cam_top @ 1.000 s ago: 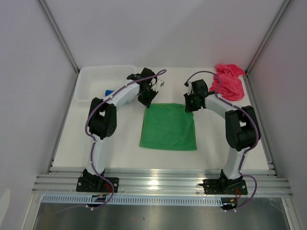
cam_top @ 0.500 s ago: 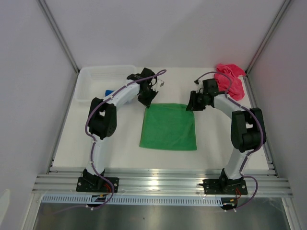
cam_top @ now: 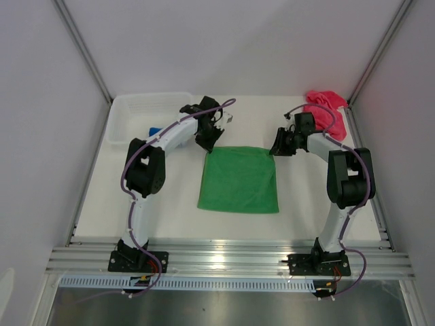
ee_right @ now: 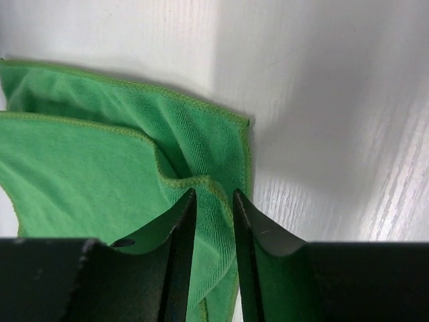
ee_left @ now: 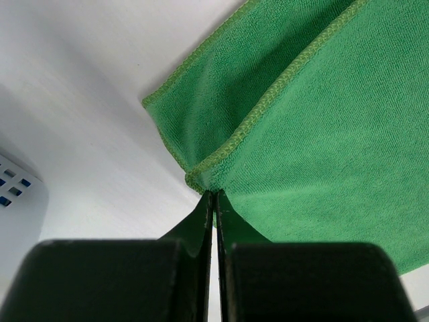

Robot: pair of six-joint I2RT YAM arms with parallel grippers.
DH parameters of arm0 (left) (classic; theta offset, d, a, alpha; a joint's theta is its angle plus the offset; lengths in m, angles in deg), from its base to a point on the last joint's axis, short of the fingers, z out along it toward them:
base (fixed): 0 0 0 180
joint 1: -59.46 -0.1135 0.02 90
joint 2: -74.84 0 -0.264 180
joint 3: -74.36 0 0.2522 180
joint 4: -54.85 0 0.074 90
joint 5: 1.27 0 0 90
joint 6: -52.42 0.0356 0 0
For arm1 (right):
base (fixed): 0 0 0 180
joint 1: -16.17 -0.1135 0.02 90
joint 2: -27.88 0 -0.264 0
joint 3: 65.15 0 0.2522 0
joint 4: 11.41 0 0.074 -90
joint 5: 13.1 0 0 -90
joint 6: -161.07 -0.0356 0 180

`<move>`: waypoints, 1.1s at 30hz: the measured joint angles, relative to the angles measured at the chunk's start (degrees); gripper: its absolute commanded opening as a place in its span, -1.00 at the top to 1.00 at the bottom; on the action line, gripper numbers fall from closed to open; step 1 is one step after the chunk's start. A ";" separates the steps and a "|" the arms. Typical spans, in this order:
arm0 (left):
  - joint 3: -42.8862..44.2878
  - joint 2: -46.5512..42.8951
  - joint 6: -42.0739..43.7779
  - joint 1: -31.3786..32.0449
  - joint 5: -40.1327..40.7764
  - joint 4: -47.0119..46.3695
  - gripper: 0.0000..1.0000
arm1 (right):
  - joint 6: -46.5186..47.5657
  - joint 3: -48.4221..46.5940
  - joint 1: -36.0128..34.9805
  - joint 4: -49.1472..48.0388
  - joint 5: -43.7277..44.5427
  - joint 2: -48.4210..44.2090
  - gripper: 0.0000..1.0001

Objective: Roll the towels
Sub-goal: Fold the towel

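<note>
The green towel (cam_top: 239, 180) was laid flat and unrolled at the centre of the surface (cam_top: 170, 210). Its 11 o'clock corner was pinched in the closed left gripper (cam_top: 206, 145). The right gripper (cam_top: 277, 149) was held slightly parted over the 1 o'clock corner. The pink towel (cam_top: 325, 112) was bunched at 1 o'clock, and the blue towel (cam_top: 154, 130) was half hidden at 10 o'clock. Rolling was judged barely begun.

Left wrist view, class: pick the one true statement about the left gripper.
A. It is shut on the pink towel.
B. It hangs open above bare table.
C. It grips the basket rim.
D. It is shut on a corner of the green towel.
D: the left gripper has its jaws pressed together on the hemmed corner of the green towel.
</note>
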 measured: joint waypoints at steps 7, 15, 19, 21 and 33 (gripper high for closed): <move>0.00 0.00 0.00 0.00 0.00 -0.04 0.99 | 3.26 -2.29 -1.77 0.11 2.45 3.23 0.39; 0.00 0.00 0.00 0.00 0.00 -0.07 0.99 | 6.32 -3.78 -2.75 0.61 4.28 4.55 0.44; 0.00 0.00 0.00 0.00 0.00 -0.07 0.99 | 6.99 -3.85 -2.97 1.16 4.79 4.68 0.47; 0.00 0.00 0.00 0.00 0.02 -0.07 0.99 | 7.28 -3.85 -2.99 1.60 5.11 4.68 0.58; 0.00 0.00 0.00 0.00 0.04 -0.07 0.99 | 7.91 -3.85 -3.26 1.88 5.46 4.68 1.00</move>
